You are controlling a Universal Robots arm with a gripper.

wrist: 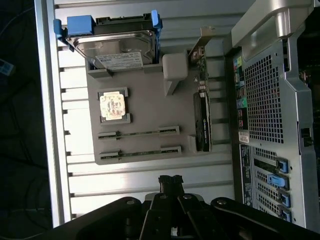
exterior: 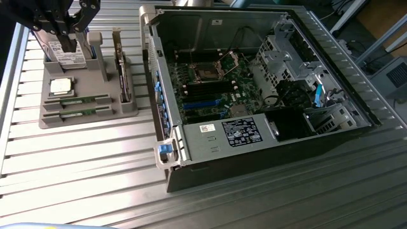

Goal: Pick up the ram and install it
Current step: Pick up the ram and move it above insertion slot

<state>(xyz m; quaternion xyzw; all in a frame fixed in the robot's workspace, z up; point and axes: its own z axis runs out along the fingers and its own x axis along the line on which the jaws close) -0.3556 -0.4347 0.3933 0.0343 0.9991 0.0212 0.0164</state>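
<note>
Upper left, the gripper (exterior: 70, 29) hangs empty, jaws closed. The ram (exterior: 77, 101) sits beside its twin (exterior: 79, 113); misalignment could snag both

Top of gripper (exterior: 66, 31) cropped by exterior view's edge, ram (exterior: 79, 100) chips indistinct (too small)

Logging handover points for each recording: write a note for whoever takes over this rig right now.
End effector: carries no part and hangs above the gray holder tray, near its hard drive end in the exterior view.
Ram and its twin: both lie in their tray slots, beside the processor chip.
Computer case: open, with the motherboard exposed.
Done: nothing; neither stick has been lifted.
Left: the whole pick-up and installation.
</note>
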